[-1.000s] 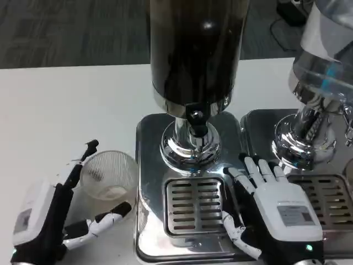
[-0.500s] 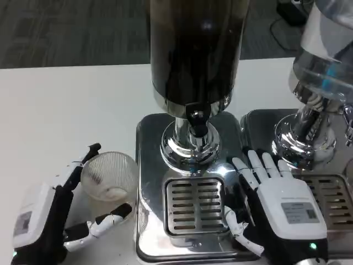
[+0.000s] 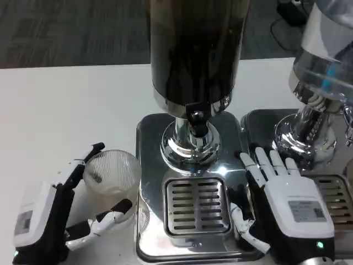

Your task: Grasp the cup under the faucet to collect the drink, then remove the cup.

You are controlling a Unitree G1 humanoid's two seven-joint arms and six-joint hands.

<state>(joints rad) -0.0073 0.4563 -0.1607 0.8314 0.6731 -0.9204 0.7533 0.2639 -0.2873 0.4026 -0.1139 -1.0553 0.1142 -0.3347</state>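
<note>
Cup [image 3: 111, 178]: clear ribbed plastic, upright on the white counter [image 3: 66, 105], just left of the steel base and not yet beneath the faucet [image 3: 196, 117].
Handling: it looks light and thin-walled, likely to flex or crush under a hard squeeze and to slip when wet; the sensible hold is around the mid-wall, clear of the rim.
Left hand [image 3: 52, 210]: fingers curved around the cup, one at the far rim and one at the near wall; the frame does not settle whether they press the plastic or merely bracket it.
Right hand [image 3: 287, 196]: fingers spread and extended, hovering just above the steel base beside the drip grate [image 3: 197, 205], holding nothing.
Dispenser [image 3: 193, 49]: dark drink in a tall tank on a chrome pedestal, with the faucet above the grate.
Surface: smooth white counter, polished and reflective steel tray.
Room: grey carpet behind; a second, clear dispenser [image 3: 325, 66] stands at the right.
</note>
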